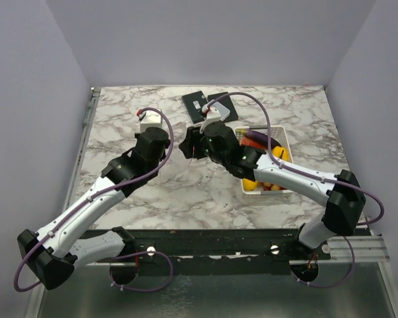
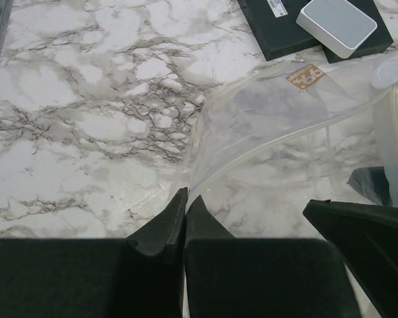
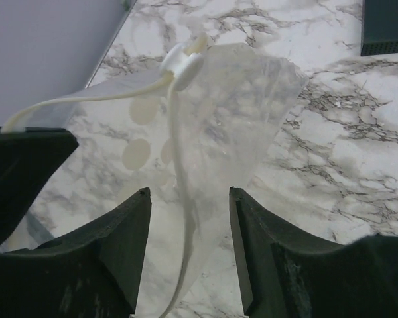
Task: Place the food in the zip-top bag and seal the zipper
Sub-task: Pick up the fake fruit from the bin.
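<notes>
Toy food [image 1: 251, 184] in white basket [image 1: 276, 130]

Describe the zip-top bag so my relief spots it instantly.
On the marble table, look left of the white basket, between the shut left gripper and open right gripper. The zip-top bag is pinched in the left one: limp, see-through, white-dotted, with a white slider, unlike the rigid basket.

Top camera high behind, looking down, wrist cameras close, sharing zip-top bag [image 2: 278, 112]
</notes>
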Controlling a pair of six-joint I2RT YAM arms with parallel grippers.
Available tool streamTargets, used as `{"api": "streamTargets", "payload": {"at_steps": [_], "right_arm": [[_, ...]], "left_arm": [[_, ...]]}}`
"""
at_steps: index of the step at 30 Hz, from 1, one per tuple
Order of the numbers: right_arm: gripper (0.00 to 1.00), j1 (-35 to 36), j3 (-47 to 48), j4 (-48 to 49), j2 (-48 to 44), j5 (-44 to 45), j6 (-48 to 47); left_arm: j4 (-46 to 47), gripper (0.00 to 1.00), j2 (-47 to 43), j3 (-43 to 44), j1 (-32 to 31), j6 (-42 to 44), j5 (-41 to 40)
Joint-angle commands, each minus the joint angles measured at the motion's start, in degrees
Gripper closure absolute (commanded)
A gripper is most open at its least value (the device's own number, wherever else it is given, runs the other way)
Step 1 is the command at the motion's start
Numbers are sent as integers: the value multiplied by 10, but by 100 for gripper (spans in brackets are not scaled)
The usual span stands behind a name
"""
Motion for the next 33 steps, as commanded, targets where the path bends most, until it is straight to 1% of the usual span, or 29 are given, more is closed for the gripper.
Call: {"api": "streamTargets", "payload": {"at_steps": [1,5,12,17,23,26,29,33], "right_arm": [[42,-2,21,-28,-27,-33,-20],[37,-2,28,-61,-47,-11,-38],[33,-2,4,-86,-111,40,-72],[31,-2,1,-156,-154,101,-91],[28,-6,-40,-214,-221,167,-101],[28,-8,-57,-256,-247,186,-96],[27,-12,-64,-315,-265,224,-59],[27,-26,-73,-381,-285,249,-20]], "left_arm": [[16,100,1,-7,3,2,-18],[16,100,-1,-5,3,4,-20],[14,100,5,4,3,12,-32],[9,100,16,25,4,28,-42],[3,100,39,41,3,40,-41],[4,100,46,40,3,39,-40],[6,100,49,35,3,39,-36],[18,100,42,16,2,41,-32]]}}
